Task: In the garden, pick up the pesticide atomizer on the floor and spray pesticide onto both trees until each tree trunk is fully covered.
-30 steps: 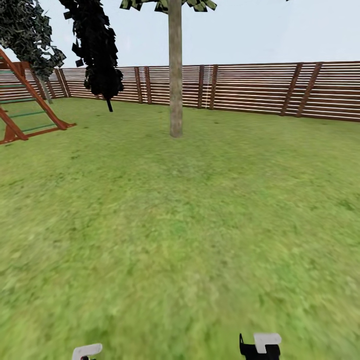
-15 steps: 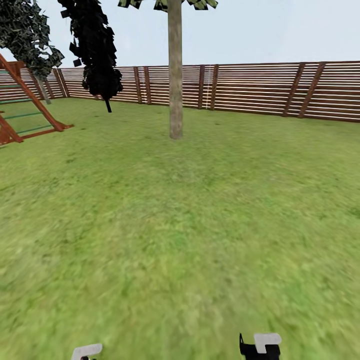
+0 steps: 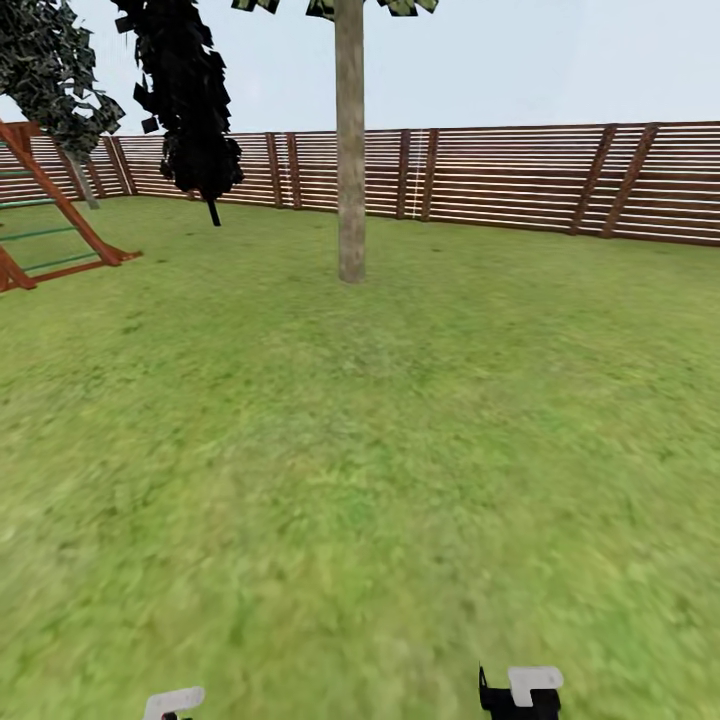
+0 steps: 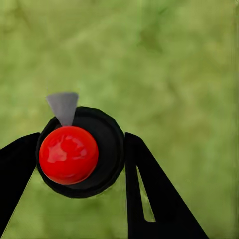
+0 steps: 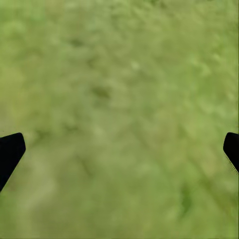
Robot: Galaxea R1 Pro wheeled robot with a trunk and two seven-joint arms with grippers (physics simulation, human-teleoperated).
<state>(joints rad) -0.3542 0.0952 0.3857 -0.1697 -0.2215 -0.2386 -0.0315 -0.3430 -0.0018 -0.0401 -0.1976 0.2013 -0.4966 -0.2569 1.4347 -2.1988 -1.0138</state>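
A tall tree with a bare, mottled grey-brown trunk (image 3: 351,150) stands ahead on the lawn (image 3: 360,450), in front of the slat fence (image 3: 520,175). In the left wrist view the pesticide atomizer (image 4: 82,149), a round black bottle with a glossy red top and a grey nozzle, sits between the black fingers (image 4: 149,194) of my left gripper (image 4: 79,154), which is shut on it. My right gripper (image 5: 119,149) hangs open over bare grass, its fingertips (image 5: 10,149) far apart. White parts of both arms poke in at the head view's bottom edge.
A narrow black columnar tree (image 3: 185,100) stands left of the trunk. A red-brown wooden play frame (image 3: 50,220) sits at the far left, with another leafy tree (image 3: 50,70) behind it. Open grass stretches between me and the trunk.
The whole head view has shifted slightly: the play frame slid left and the trunk's base sits a little lower, so the camera has moved. Both grippers are unchanged.
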